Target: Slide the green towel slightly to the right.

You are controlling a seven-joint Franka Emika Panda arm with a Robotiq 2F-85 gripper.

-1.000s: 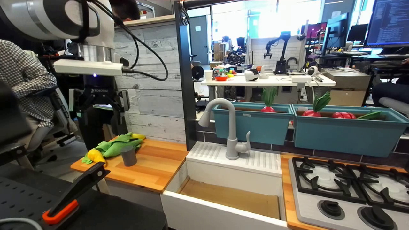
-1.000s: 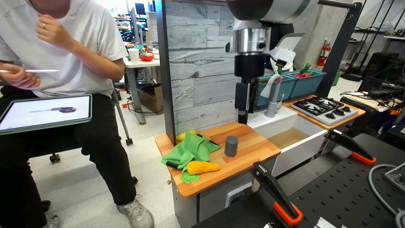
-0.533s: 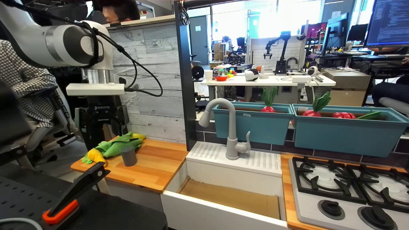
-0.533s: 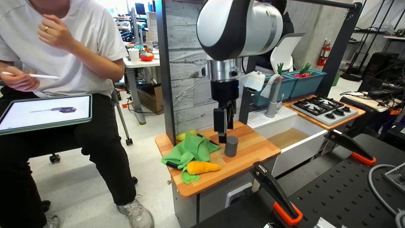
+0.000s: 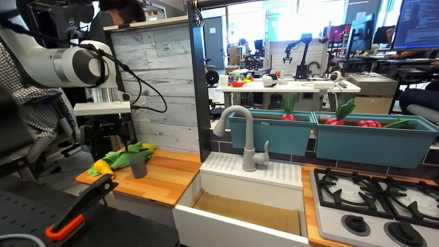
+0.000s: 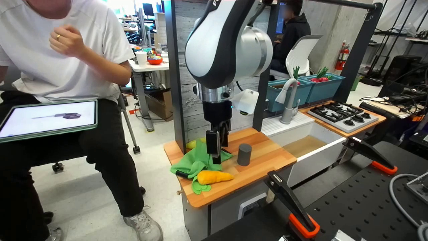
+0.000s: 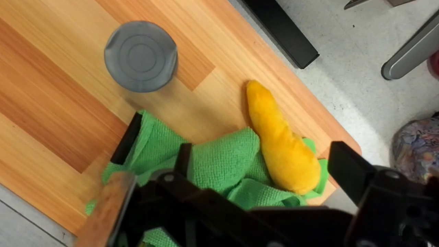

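Observation:
The green towel (image 5: 125, 160) lies bunched on the wooden counter's left end; it also shows in an exterior view (image 6: 195, 159) and in the wrist view (image 7: 223, 157). A yellow plush vegetable (image 6: 214, 176) with green leaves rests against its front edge, also in the wrist view (image 7: 284, 147). My gripper (image 6: 220, 154) is open and empty, pointing down over the towel. In the wrist view the open gripper (image 7: 262, 151) has towel and yellow plush between its jaws. I cannot tell whether the fingertips touch the cloth. The arm hides part of the towel.
A grey cup (image 6: 244, 154) stands on the counter (image 6: 267, 157) beside the towel. A second yellow item (image 6: 191, 144) lies behind the towel by the wood-panel wall (image 5: 164, 85). A sink (image 5: 240, 219) with a faucet (image 5: 248, 137) adjoins the counter. A black clamp (image 6: 291, 201) is in front.
My gripper has come down and moved left in an exterior view, from above the counter near the cup to over the towel. It stays open. Towel, cup and yellow plush have not moved.

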